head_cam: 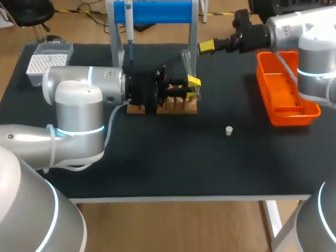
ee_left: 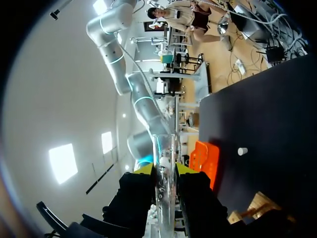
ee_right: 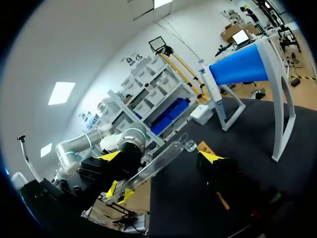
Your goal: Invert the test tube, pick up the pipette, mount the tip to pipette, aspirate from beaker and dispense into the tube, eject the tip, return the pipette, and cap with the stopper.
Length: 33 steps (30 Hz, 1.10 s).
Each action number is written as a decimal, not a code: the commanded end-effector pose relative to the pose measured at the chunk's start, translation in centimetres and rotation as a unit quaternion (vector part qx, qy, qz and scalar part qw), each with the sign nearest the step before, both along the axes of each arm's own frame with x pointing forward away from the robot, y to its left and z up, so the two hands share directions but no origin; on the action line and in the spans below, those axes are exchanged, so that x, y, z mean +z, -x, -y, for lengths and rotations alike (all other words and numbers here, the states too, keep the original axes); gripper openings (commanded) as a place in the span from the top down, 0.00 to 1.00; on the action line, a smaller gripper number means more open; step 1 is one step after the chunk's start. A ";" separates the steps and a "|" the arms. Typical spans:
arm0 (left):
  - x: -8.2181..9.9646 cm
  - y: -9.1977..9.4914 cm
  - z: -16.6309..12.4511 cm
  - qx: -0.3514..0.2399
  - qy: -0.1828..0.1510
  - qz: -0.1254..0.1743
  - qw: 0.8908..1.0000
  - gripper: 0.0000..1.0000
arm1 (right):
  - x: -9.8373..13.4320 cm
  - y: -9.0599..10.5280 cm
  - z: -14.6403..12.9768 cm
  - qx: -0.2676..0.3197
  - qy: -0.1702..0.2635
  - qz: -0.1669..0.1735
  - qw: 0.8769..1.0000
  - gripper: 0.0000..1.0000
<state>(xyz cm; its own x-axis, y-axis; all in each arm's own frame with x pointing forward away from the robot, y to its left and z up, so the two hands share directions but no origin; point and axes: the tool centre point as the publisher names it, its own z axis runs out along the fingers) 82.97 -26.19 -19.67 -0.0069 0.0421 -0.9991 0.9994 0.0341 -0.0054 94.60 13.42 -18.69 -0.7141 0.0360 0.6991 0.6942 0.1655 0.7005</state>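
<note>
**A:** From above, where is the tube (head_cam: 187, 65)?

**B:** It rises over the wooden rack (head_cam: 176, 108). The left gripper (head_cam: 194, 88) pinches it low down, with a yellow tip on either side.

**A:** And the other arm?

**B:** The right gripper (head_cam: 206, 47) hangs near the tube's upper end, apart from it. From up here I cannot tell how its fingers stand. The pipette (head_cam: 128, 23) hangs on the stand (head_cam: 157, 10) with the blue roll, behind the rack. The small white stopper (head_cam: 229, 130) lies alone on the black table (head_cam: 173, 168), between the rack and the orange tray (head_cam: 262, 79). The box of tips (head_cam: 50, 62) sits at the far left corner.

**A:** What about the left wrist camera?

**B:** The tube runs straight out between the two fingers, and both press on it. Beyond them the stopper lies on the table, with the tray further off.

**A:** And the right wrist camera?

**B:** Its fingers are spread wide and hold nothing. The tube shows ahead in the gap between them, touching neither, with its far end in the left gripper
</note>
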 end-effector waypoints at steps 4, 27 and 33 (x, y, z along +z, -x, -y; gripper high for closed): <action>0.0 -0.1 0.0 0.000 -0.001 0.000 1.000 1.00 | 0.2 0.6 0.1 -0.007 0.003 0.000 1.000 0.00; 0.0 -0.1 0.0 0.000 -0.001 0.000 1.000 1.00 | -6.8 0.4 0.8 -0.118 0.183 0.273 0.937 0.00; 0.0 -0.1 0.0 0.000 -0.001 0.000 1.000 1.00 | -8.9 1.9 0.8 -0.125 0.203 0.279 0.930 0.00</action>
